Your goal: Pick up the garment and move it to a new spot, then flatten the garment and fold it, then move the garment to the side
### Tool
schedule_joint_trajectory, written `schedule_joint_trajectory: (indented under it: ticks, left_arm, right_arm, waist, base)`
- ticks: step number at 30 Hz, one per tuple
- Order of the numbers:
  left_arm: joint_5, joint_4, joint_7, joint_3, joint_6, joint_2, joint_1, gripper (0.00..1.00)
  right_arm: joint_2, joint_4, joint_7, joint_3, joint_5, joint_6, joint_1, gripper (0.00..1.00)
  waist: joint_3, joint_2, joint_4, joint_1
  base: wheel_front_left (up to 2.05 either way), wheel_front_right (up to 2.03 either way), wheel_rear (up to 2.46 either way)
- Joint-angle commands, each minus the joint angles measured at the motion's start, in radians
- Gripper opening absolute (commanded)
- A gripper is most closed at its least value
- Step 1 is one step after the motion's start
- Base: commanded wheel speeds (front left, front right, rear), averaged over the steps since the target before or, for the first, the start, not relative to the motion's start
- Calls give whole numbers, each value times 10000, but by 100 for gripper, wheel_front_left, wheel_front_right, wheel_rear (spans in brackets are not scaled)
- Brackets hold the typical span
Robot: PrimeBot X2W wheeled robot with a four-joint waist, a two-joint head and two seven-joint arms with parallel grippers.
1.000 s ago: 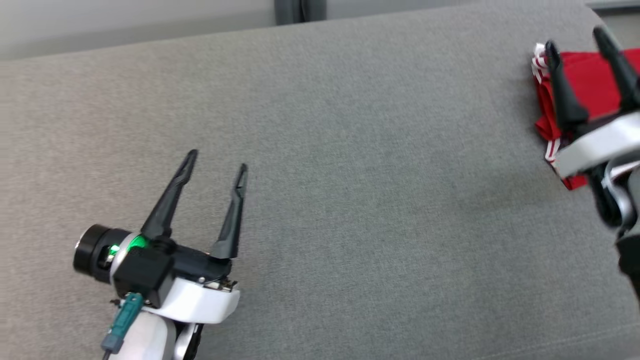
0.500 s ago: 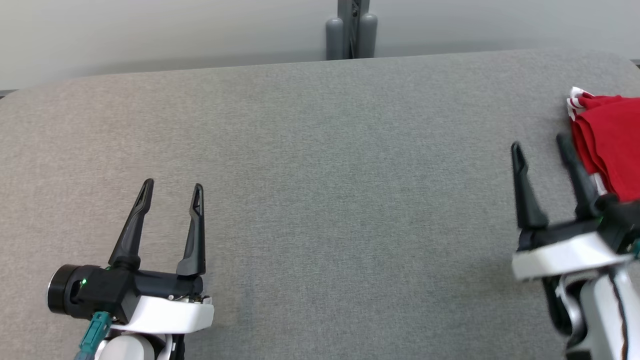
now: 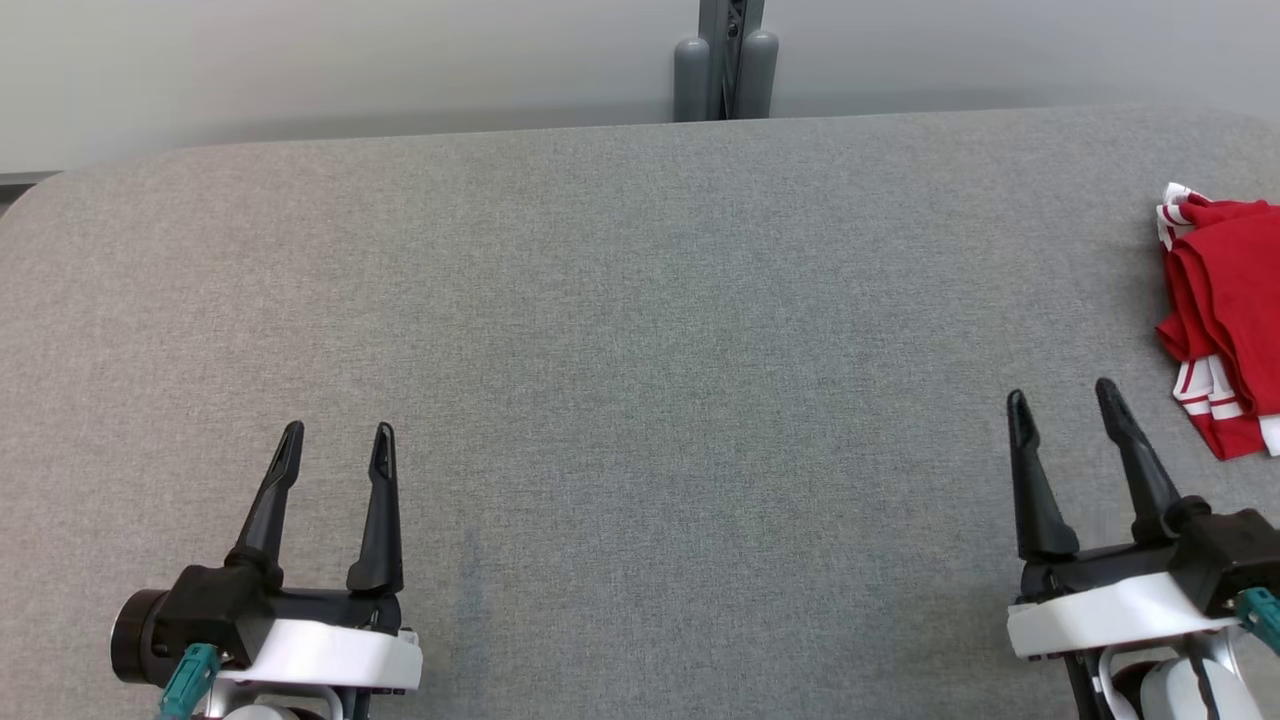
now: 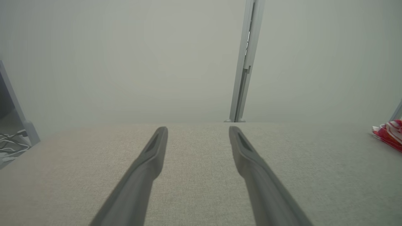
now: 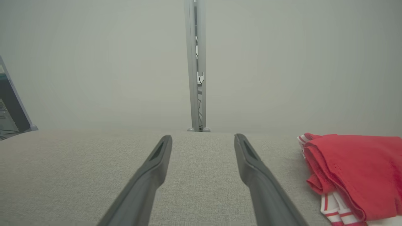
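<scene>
Red and folded, the garment (image 3: 1225,320) lies at the grey table's (image 3: 640,300) right edge. The left gripper (image 3: 337,432) and right gripper (image 3: 1060,392) gape wide, both empty. The job looks done, so the arms can just rest.

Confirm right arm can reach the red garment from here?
Probably yes. The red garment lies just ahead and to the right of the right gripper, whose fingers stand open, and nothing stands between them on the grey fabric surface.
</scene>
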Motion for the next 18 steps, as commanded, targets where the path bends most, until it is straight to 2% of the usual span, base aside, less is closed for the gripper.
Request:
schedule_joint_trajectory:
  ticks: [1,3,18]
  left_arm:
    - [-85,26,10,65,96,30,107,100]
    - [-290,104,10,103,199,29,131,100]
    - [-408,70,10,90,171,28,-77,100]
  right_arm:
    - [0,-13,-49,32,-80,3,85,100]
    - [5,-30,-49,20,-82,1,104,100]
    - [13,172,-50,206,-213,1,58,100]
  waist:
    - [0,0,-5,0]
    - [23,0,3,0]
    - [52,0,34,0]
  base:
    - [0,0,0]
    - [0,0,0]
    - [0,0,0]
